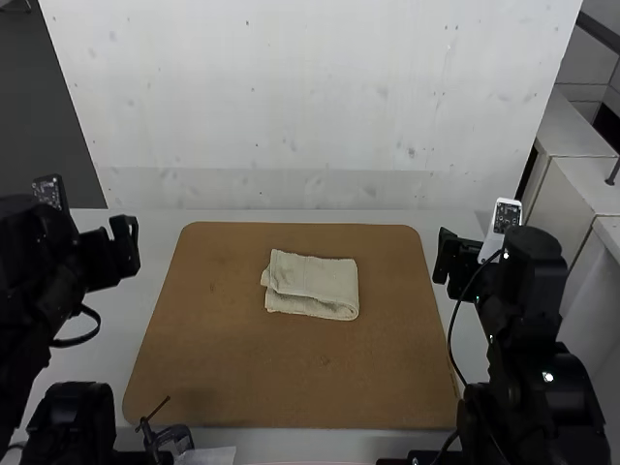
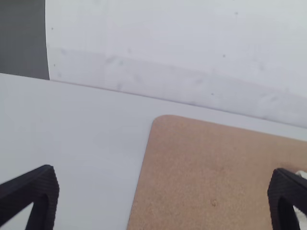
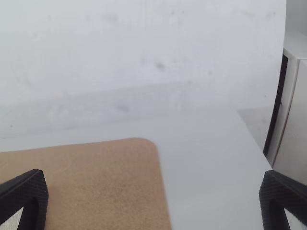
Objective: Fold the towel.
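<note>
Towel (image 1: 312,286) is on the brown mat (image 1: 232,373), mid-desk (image 1: 107,339), already a compact rectangle with stacked layers, stepped along its left side. Long axis runs left-right, its right end angled slightly toward near. Left fingers (image 2: 47,184) sit off the mat's left side, released, spread wide, nothing between them. Right fingers (image 3: 36,184), same deal, by the mat's right side. Towel lies between the pairs: rightward from the left fingers, leftward from the right ones. Right fingers are nearer, so I'd give them any last tuck or square-up; left has the longer reach. Approach runs roughly along the long axis, short end first. Fingers look raised, though height is hard to judge from above. Risk: snagging only the top layer and opening the stack.
</note>
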Action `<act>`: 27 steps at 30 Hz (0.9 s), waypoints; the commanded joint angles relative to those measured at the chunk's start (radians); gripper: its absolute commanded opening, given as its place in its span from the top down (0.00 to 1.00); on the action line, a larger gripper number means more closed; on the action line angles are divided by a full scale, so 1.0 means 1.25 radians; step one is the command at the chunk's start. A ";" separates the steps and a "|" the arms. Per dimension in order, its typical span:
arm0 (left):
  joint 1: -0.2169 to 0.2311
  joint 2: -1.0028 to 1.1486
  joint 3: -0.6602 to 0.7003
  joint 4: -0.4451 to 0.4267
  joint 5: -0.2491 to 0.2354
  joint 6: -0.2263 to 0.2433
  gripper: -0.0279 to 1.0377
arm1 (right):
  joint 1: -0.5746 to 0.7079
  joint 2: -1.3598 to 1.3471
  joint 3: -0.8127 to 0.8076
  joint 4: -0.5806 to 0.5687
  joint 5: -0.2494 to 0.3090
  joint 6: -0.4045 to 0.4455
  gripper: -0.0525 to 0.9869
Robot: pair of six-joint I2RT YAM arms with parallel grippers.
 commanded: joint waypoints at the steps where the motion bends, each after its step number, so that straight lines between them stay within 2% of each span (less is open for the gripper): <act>1: 0.009 -0.027 0.006 -0.060 0.039 0.084 0.06 | -0.004 -0.013 0.002 -0.001 0.005 -0.015 0.03; 5: 0.007 -0.026 0.007 -0.185 0.041 0.175 0.05 | -0.025 -0.001 0.008 -0.002 0.006 -0.016 0.03; 8: 0.010 -0.026 0.017 -0.226 0.045 0.177 0.06 | -0.047 0.005 0.014 -0.001 0.005 -0.019 0.03; 11: 0.011 -0.028 0.018 -0.242 0.082 0.185 0.06 | -0.052 -0.004 0.051 -0.024 -0.002 -0.031 0.03; 12: 0.010 -0.028 0.018 -0.242 0.082 0.185 0.06 | -0.052 -0.003 0.062 -0.034 -0.002 -0.031 0.03; 14: 0.010 -0.028 0.017 -0.241 0.086 0.186 0.06 | -0.051 -0.003 0.089 -0.091 -0.005 -0.031 0.03; 17: 0.015 -0.028 0.017 -0.242 0.108 0.199 0.06 | -0.045 -0.001 0.122 -0.224 -0.026 -0.015 0.03; 22: 0.015 -0.028 0.017 -0.242 0.106 0.197 0.06 | -0.047 0.000 0.175 -0.441 -0.108 0.016 0.02; 27: 0.015 -0.028 0.017 -0.242 0.102 0.192 0.05 | -0.045 -0.001 0.191 -0.518 -0.117 0.016 0.02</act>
